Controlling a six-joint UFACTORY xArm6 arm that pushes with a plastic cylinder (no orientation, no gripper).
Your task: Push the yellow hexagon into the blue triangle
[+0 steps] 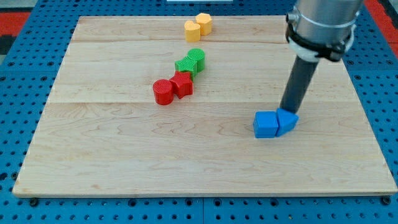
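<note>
Two yellow blocks touch near the view's top: one [192, 30] on the left and a rounder one [204, 23] on the right; I cannot tell which is the hexagon. Two blue blocks touch at the view's right: a cube [266, 124] and a smaller block [286, 121] to its right, perhaps the triangle. My tip [287, 111] rests just behind the smaller blue block, at its top edge, far from the yellow blocks.
Two green blocks [191, 63] touch in the middle, above a red star-like block [182, 84] and a red cylinder [163, 92]. The wooden board [124, 162] lies on a blue pegboard surface. The arm's grey body [323, 25] hangs over the top right.
</note>
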